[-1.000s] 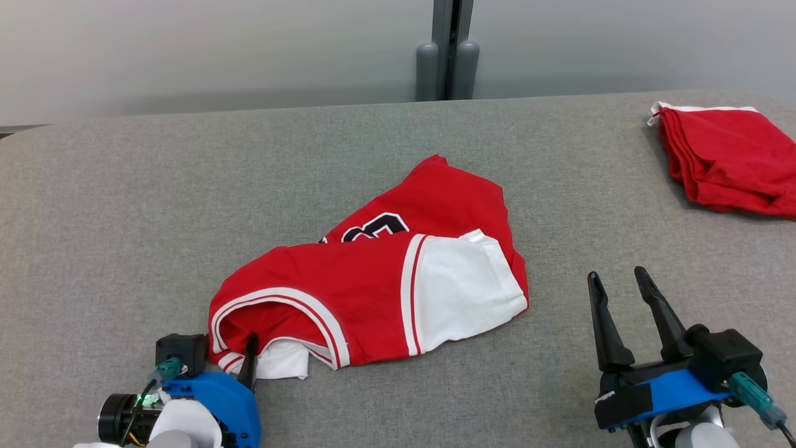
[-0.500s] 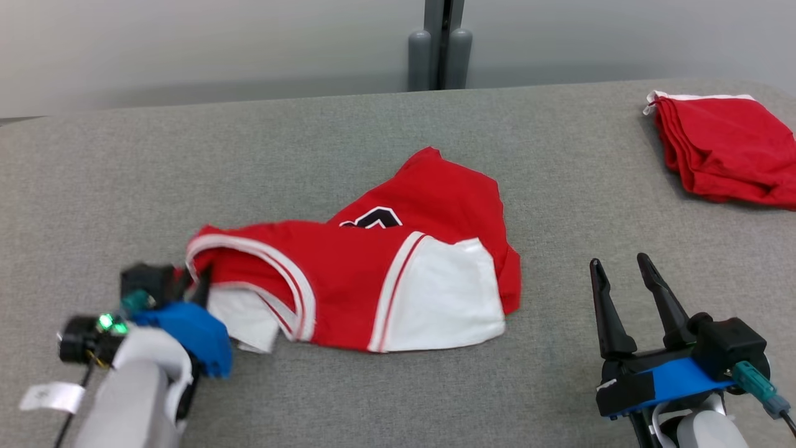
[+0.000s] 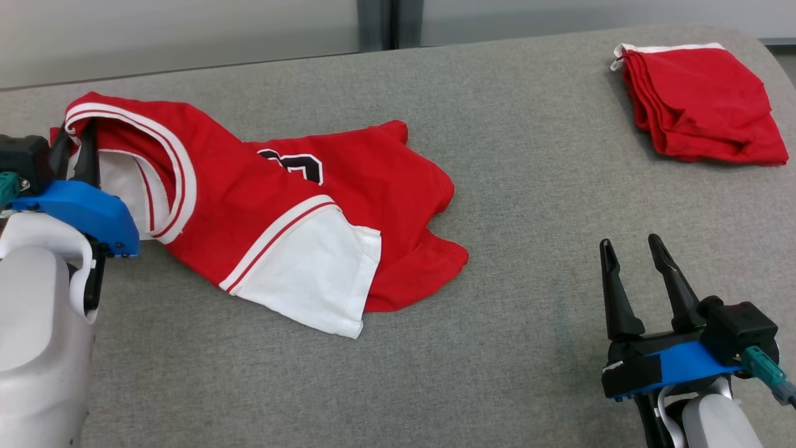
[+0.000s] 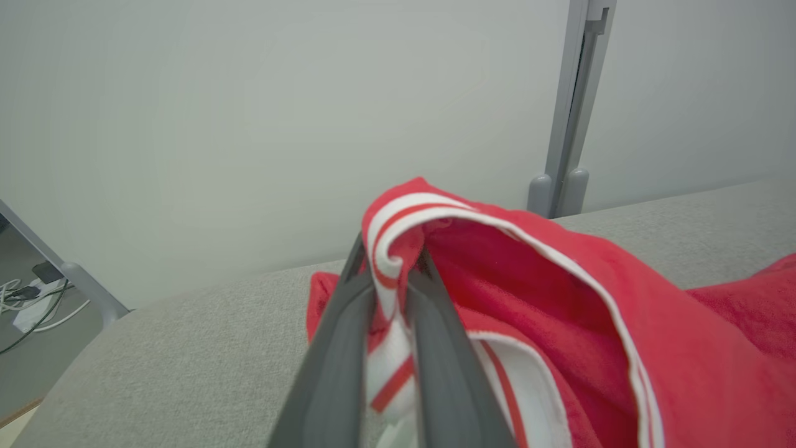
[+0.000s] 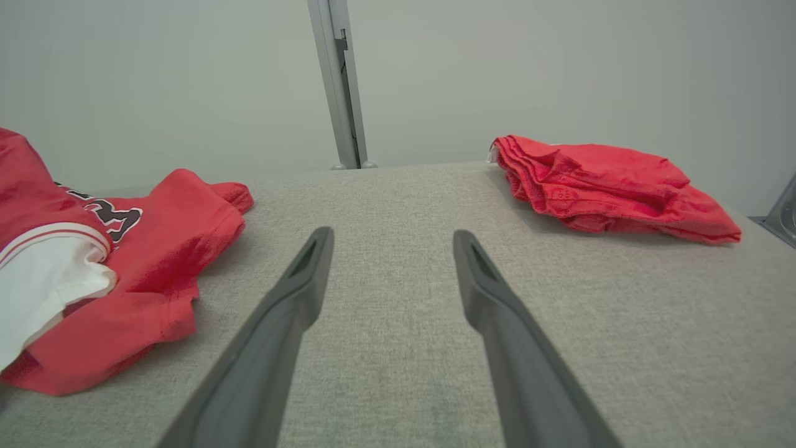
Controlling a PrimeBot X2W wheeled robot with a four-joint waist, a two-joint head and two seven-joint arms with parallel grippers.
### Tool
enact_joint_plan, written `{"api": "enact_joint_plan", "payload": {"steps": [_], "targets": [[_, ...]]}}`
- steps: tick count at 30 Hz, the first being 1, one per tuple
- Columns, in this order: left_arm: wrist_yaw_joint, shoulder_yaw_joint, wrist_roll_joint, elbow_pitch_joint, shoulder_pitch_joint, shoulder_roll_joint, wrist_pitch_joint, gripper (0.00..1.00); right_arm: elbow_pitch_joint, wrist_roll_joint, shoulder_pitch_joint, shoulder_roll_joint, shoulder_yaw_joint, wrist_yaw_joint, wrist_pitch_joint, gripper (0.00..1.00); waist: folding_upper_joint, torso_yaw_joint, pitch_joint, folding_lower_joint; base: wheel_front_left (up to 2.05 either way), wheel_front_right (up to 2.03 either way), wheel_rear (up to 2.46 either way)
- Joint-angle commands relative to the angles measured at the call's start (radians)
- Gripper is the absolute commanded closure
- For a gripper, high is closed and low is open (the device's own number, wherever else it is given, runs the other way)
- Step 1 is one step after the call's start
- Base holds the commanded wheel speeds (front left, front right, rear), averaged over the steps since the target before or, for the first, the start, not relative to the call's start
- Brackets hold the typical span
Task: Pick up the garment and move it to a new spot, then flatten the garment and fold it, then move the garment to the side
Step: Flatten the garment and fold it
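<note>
Since earlier, garment (image 3: 249,199) lifted, dragged left. Your left fingers (image 4: 336,348) pinch striped trim (image 4: 404,208) between them; cloth soft, light, droops; keep trim hold. Right fingers (image 5: 292,311) spread, empty.

Jersey (image 3: 236,186): red, with white-and-red striped trim, a white sleeve panel and part of a black, white-outlined number showing. Crumpled and partly folded over itself. Its striped edge is raised at the far left. The rest trails rightward on the grey table (image 3: 528,205).

Head view steeply down, wrist views low and wallward, over shared grey table (image 3: 535,205).
</note>
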Motion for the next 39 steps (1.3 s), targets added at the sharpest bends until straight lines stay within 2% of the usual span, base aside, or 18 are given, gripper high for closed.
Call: {"api": "enact_joint_plan", "payload": {"steps": [1,2,9,14,17,24,29,33,39], "targets": [[0.006,0.002,0.004,0.022,-0.013,0.01,-0.009,0.54,0.005,-0.002,-0.015,-0.001,0.002,0.0,-0.006,0.0,0.0,-0.004,0.006,-0.0003,0.0,0.0,0.0],[0.006,-0.001,0.006,0.042,-0.018,0.012,-0.011,0.0,0.008,0.0,-0.017,-0.001,0.003,0.0,-0.007,0.0,0.0,-0.007,0.009,-0.0003,0.0,0.0,0.0],[0.016,-0.001,-0.011,0.128,0.017,-0.015,-0.1,0.0,0.028,0.004,-0.012,-0.001,-0.005,0.0,-0.015,0.0,0.0,0.003,-0.004,-0.0003,0.0,0.0,0.0],[0.021,0.014,-0.035,0.127,0.088,-0.043,-0.14,0.0,0.038,0.001,-0.008,-0.001,-0.007,0.0,-0.017,0.0,0.0,0.03,-0.042,-0.0003,0.0,0.0,0.0],[0.03,0.022,-0.044,0.083,0.14,-0.066,-0.147,0.0,0.042,0.003,0.004,-0.001,-0.01,0.0,-0.017,0.0,0.0,0.052,-0.064,-0.0003,0.0,0.0,0.0],[0.053,0.044,-0.031,-0.157,0.289,-0.135,-0.148,0.0,0.045,0.011,0.021,-0.001,-0.01,0.0,-0.017,0.0,0.0,0.094,-0.094,-0.0003,0.0,0.0,0.0],[0.058,0.032,-0.011,-0.273,0.376,-0.173,-0.148,0.0,0.049,0.01,0.027,-0.001,-0.014,0.0,-0.015,0.0,0.0,0.108,-0.111,-0.0003,0.0,0.0,0.0],[0.048,0.012,-0.009,-0.321,0.422,-0.2,-0.148,0.0,0.05,0.011,0.034,-0.001,-0.014,0.0,-0.013,0.0,0.0,0.112,-0.119,-0.0003,0.0,0.0,0.0],[0.027,-0.023,-0.025,-0.311,0.455,-0.227,-0.148,0.0,0.049,0.018,0.042,-0.001,-0.012,0.0,-0.014,0.0,0.0,0.111,-0.123,-0.0003,0.0,0.0,0.0]]}}
